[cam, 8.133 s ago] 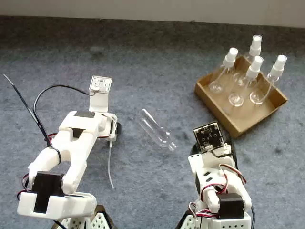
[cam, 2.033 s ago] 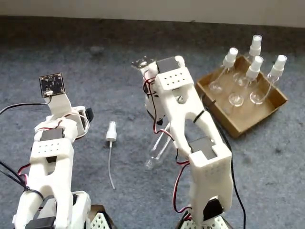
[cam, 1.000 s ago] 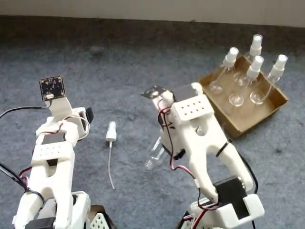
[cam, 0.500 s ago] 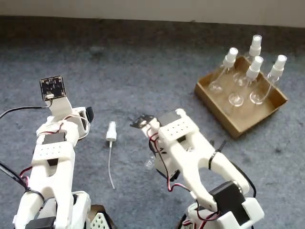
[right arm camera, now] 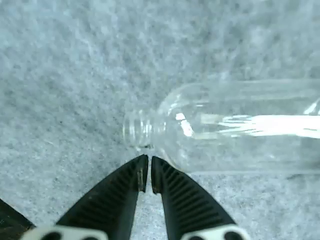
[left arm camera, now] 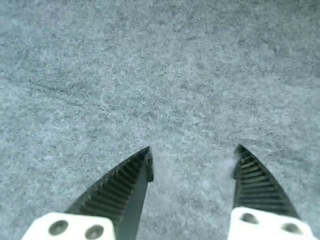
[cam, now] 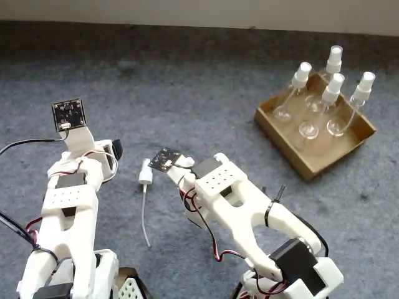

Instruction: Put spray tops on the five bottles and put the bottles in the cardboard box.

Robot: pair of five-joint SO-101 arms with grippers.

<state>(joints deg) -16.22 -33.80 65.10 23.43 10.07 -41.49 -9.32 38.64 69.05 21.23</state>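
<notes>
Right wrist view, right gripper (right arm camera: 149,160) clenched empty, bottle (right arm camera: 240,130) neck just beyond its tips

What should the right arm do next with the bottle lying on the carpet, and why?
Probably open the right gripper and ease it around the bottle. Its jaws are shut, with the tips just beside the open neck, and the bottle lies on its side, uncapped.

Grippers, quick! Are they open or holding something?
Left gripper: open, holding nothing.
Right gripper: shut, holding nothing, tips near the bottle.
</notes>
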